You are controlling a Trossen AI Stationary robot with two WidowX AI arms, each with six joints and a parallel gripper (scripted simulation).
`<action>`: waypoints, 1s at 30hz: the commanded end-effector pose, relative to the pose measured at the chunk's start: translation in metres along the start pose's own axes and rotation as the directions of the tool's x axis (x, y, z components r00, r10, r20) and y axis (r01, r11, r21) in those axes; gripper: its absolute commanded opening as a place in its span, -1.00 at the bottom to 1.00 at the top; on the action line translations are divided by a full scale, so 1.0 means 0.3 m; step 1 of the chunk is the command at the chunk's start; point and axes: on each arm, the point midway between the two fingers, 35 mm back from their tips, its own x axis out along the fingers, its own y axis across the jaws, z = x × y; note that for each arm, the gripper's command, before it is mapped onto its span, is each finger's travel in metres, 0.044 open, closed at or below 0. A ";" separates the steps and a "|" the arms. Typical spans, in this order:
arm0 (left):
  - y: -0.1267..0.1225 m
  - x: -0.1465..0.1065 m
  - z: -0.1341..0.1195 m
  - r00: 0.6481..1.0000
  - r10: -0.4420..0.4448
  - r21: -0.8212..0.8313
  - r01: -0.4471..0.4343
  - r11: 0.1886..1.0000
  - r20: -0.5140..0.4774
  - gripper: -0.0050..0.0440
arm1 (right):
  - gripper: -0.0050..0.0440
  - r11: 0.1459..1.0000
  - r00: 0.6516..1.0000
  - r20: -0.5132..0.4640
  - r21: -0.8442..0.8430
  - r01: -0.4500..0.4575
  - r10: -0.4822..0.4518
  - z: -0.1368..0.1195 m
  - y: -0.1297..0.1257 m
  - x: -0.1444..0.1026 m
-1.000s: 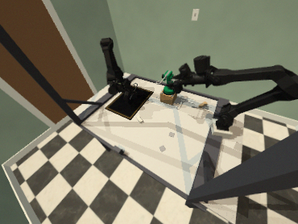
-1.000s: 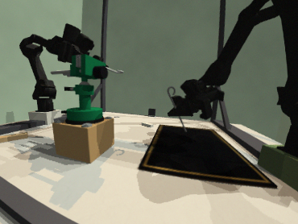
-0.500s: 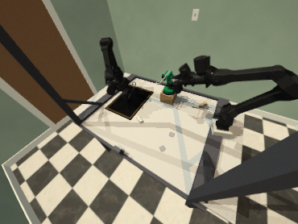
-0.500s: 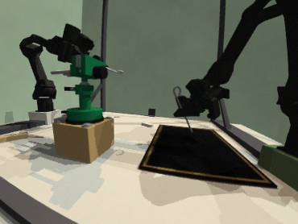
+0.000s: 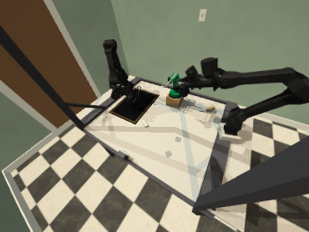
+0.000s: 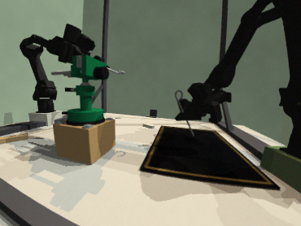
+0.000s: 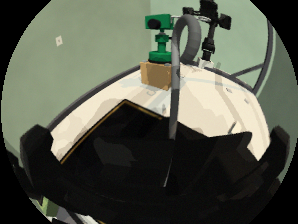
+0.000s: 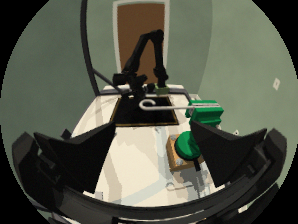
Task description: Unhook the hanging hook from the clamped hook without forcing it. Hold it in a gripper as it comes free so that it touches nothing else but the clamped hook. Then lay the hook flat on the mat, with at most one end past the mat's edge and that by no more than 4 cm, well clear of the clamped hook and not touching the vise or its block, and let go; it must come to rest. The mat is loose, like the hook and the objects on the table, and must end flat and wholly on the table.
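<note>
- Freed hook [image 6: 178, 96] [image 7: 175, 85]: smooth grey metal look, a soft sheen on its curl.
- Clamped hook [image 6: 118, 71] [image 8: 170, 107]: paler metal look, smooth.
- Vise [image 5: 174, 94] [image 6: 85, 115] [image 7: 160, 56] [image 8: 188, 145]: smooth green, like painted metal.
- Block [image 5: 174, 101] [image 6: 90, 140] [image 7: 156, 75] [image 8: 173, 156]: tan wood look, matt faces.
- Mat [image 5: 131, 110] [image 6: 203, 152] [image 8: 161, 119]: black, matt, gold-coloured border line; cloth or rubber, cannot tell.
- Table [image 5: 154, 139] [image 6: 130, 191] [image 7: 220, 100] [image 8: 130, 170]: pale, smooth top; dark matt rails along its edges.
- Right jaws: black, matt, like plastic.
</note>
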 end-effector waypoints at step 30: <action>-0.008 0.068 -0.142 1.000 -0.003 -0.012 0.004 1.000 0.004 -0.80 | 1.00 1.000 1.000 0.020 -0.006 -0.003 0.003 0.022 0.001 -0.007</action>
